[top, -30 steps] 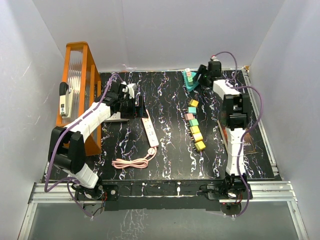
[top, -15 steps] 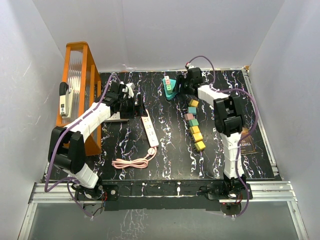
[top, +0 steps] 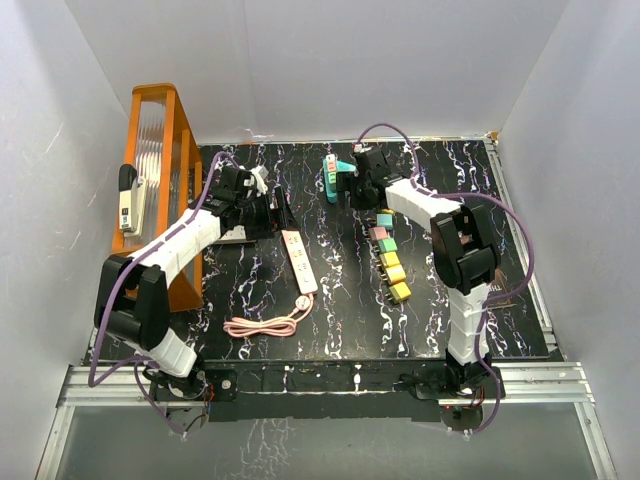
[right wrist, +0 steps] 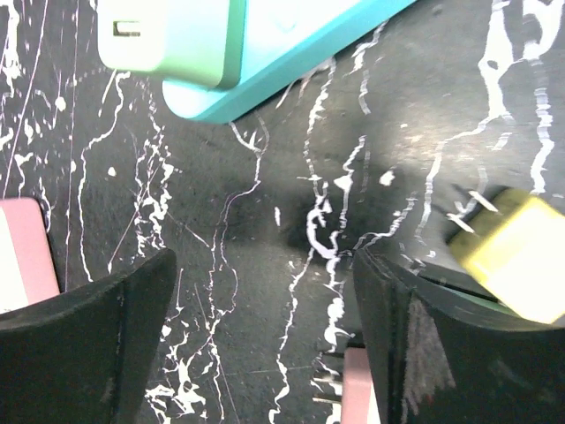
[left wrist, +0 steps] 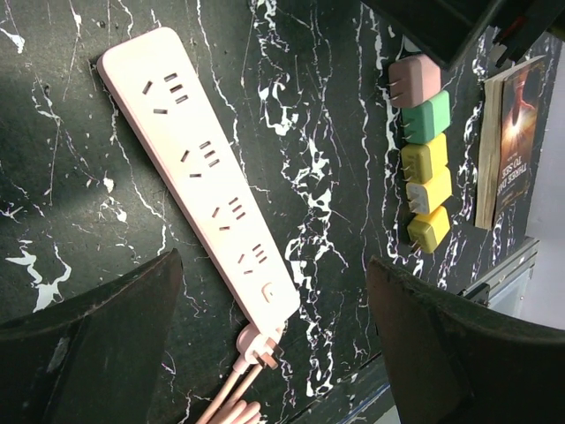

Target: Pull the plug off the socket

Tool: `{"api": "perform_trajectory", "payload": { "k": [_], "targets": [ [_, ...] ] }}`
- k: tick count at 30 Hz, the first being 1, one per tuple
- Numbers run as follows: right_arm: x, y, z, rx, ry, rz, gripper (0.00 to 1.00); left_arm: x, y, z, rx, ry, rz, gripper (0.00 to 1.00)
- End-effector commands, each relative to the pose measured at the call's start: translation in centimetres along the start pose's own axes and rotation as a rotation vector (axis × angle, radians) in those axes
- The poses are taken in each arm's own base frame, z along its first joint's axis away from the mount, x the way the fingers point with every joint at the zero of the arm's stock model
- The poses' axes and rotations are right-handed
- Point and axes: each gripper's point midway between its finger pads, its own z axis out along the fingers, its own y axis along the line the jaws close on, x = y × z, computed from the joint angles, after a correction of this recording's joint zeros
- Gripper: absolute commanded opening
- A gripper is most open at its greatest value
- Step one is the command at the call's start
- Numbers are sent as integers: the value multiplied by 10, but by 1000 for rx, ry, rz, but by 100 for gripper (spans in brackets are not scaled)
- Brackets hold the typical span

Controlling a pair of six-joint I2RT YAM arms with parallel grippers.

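Observation:
A teal socket block [right wrist: 300,44] lies at the top of the right wrist view with a pale green plug [right wrist: 168,40] seated on its left end; in the top view the block [top: 336,176] is at the back centre. My right gripper [top: 353,188] is open and empty just right of it, over bare table [right wrist: 265,336]. My left gripper [top: 272,213] is open and empty above the far end of a pink power strip [top: 299,262], whose sockets [left wrist: 199,168] are all bare. The strip's own cord plug [left wrist: 257,347] lies loose by its near end.
A row of coloured adapters [top: 390,255] lies right of the strip, also in the left wrist view [left wrist: 424,159]. A yellow adapter [right wrist: 521,256] lies near my right finger. A coiled pink cord [top: 262,325] lies at the front, an orange rack [top: 160,170] at the left, and a book [left wrist: 512,132] at the right.
My right arm swung left from the back right, and the teal block with its plug moved left with it. The left arm has hardly moved.

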Motion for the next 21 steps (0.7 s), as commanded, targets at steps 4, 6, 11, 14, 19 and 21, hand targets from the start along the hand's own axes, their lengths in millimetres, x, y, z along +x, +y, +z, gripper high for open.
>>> {"api": "perform_trajectory", "payload": {
  "k": [4, 6, 11, 14, 19, 21],
  "targets": [
    [-83, 24, -20, 118, -222, -61, 83, -7, -19, -31, 34, -60, 30, 83],
    [-95, 31, -17, 153, -248, -78, 83, -4, -19, -35, 33, -59, 35, 84],
    [-117, 34, -2, 270, -295, -96, 81, 3, -18, -39, 36, -52, 38, 84],
    [-122, 30, 8, 329, -287, -105, 76, 5, -18, -40, 39, -47, 41, 84],
    [-121, 25, 20, 378, -287, -108, 56, 8, -17, -39, 43, -43, 41, 84],
    [-120, 26, 24, 377, -283, -111, 54, 9, -17, -39, 45, -40, 41, 84]
  ]
}}
